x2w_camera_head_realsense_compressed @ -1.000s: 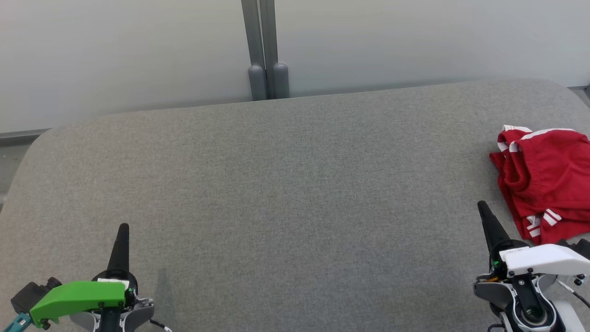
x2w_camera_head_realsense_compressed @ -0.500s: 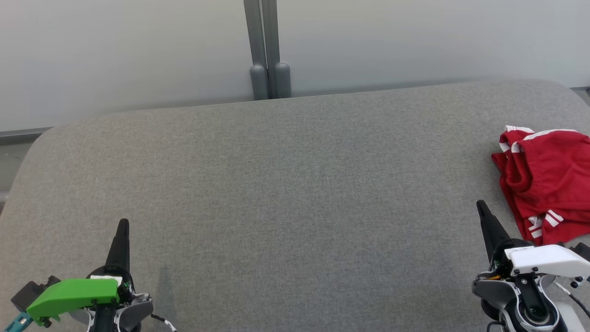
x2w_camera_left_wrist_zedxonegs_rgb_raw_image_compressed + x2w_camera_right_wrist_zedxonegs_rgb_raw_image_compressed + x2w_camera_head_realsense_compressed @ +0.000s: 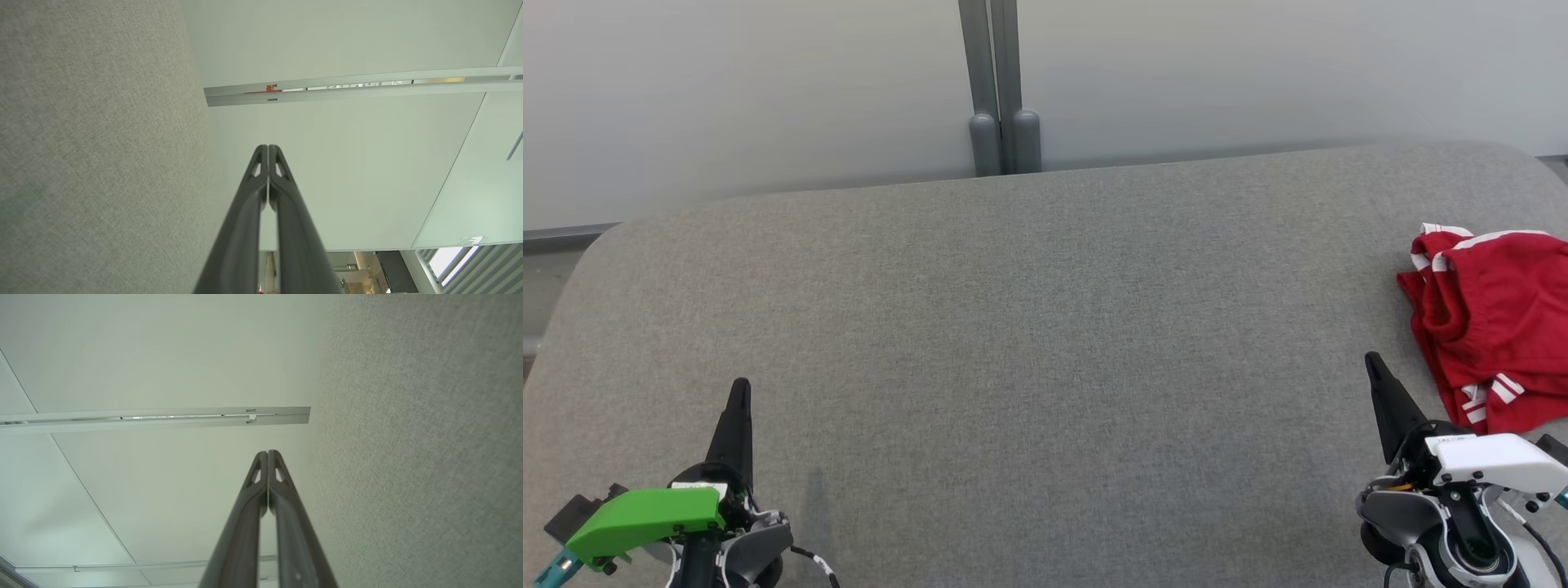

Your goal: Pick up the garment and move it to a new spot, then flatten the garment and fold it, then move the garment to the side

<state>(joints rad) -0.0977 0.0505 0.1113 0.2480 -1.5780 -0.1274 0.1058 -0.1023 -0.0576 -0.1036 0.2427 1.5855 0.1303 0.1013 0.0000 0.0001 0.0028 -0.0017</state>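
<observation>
1. The red garment (image 3: 1499, 327) sits folded at the far right of the grey table (image 3: 1029, 327). A sloppy grab could drag it over the side.
2. The right gripper (image 3: 1374, 366) is near it, fingers pressed together and empty. Going in like that just shoves cloth.
3. The left gripper (image 3: 739, 392), also closed on nothing, is well apart, so it can't catch a slip.

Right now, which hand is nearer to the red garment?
Right. The right hand is just left of the red garment, apart from it; the left hand is far across the grey surface, at the opposite side.
</observation>
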